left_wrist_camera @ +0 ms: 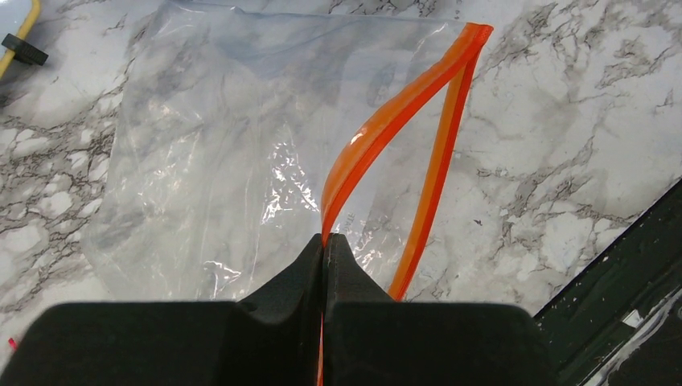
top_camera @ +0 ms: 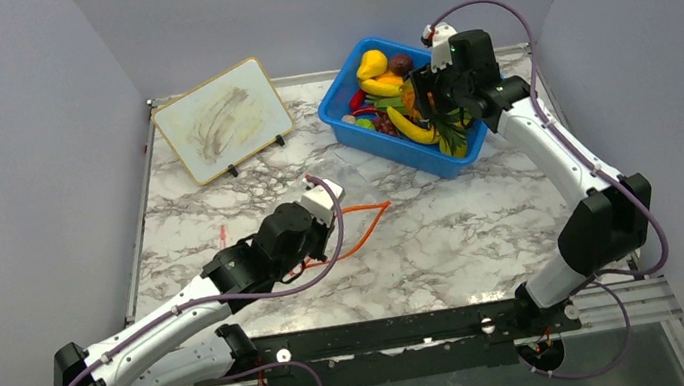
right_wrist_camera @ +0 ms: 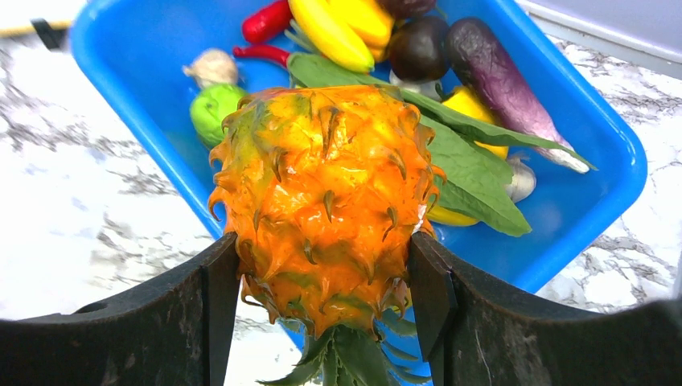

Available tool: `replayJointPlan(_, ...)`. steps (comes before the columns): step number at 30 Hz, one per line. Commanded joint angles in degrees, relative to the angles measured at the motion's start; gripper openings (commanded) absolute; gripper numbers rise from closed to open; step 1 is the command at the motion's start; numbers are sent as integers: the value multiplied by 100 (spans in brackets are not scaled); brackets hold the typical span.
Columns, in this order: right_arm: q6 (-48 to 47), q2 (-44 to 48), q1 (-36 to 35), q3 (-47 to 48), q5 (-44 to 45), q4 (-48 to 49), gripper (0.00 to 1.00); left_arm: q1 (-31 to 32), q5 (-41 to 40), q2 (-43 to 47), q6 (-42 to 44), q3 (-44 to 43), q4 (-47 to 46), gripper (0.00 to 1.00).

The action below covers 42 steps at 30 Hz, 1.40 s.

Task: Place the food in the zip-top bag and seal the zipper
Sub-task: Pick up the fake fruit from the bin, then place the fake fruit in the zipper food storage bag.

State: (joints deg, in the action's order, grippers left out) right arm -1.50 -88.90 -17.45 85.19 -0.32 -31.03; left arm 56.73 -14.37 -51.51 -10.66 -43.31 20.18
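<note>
Currently the left gripper point(left_wrist_camera: 324, 244) pinches one zipper point(left_wrist_camera: 386, 129) lip, propping open the zip-top bag point(left_wrist_camera: 217, 145) lying on the marble tabletop point(left_wrist_camera: 563, 145), while the right gripper point(right_wrist_camera: 322, 277) clamps the toy pineapple point(right_wrist_camera: 322, 177) over the blue bin point(right_wrist_camera: 121, 64), presumably for transfer.

The worktop point(top_camera: 484, 224) is white marble veined in grey, and the bin point(right_wrist_camera: 129, 48) is bright blue. The pineapple point(right_wrist_camera: 322, 193) is orange flecked with green, its crown point(right_wrist_camera: 346, 362) dark green; the bananas point(right_wrist_camera: 330, 28) are yellow, the chilli point(right_wrist_camera: 268, 20) red, the aubergine point(right_wrist_camera: 503, 80) purple, the leaves point(right_wrist_camera: 474, 169) green. The bag point(left_wrist_camera: 209, 161) is clear, its zipper point(left_wrist_camera: 386, 129) a solid orange-red.
</note>
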Motion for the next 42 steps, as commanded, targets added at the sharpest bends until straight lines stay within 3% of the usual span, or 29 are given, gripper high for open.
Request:
replayJointPlan(1,590,356,-39,97,-213,86,38,-22,-324,104,-362,110,-195,0)
replayJointPlan(11,1682,980,-234,-33,-954,-653,33,-22,-526,202,-881,450,-716,0)
replayJointPlan(17,2193,1665,-254,-871,-2369,-794,33,-22,-535,220,-920,428,-938,0)
replayJointPlan(25,2752,2673,-314,-2505,-4515,-73,33,-22,-530,283,-927,537,-1202,0)
replayJointPlan(34,3066,3047,-649,-3765,-5244,776,33,-22,-455,82,-1038,499,-1423,0)
replayJointPlan(42,3083,3269,-880,-3663,-5184,719,33,-21,-523,-9,-1114,505,-1342,0)
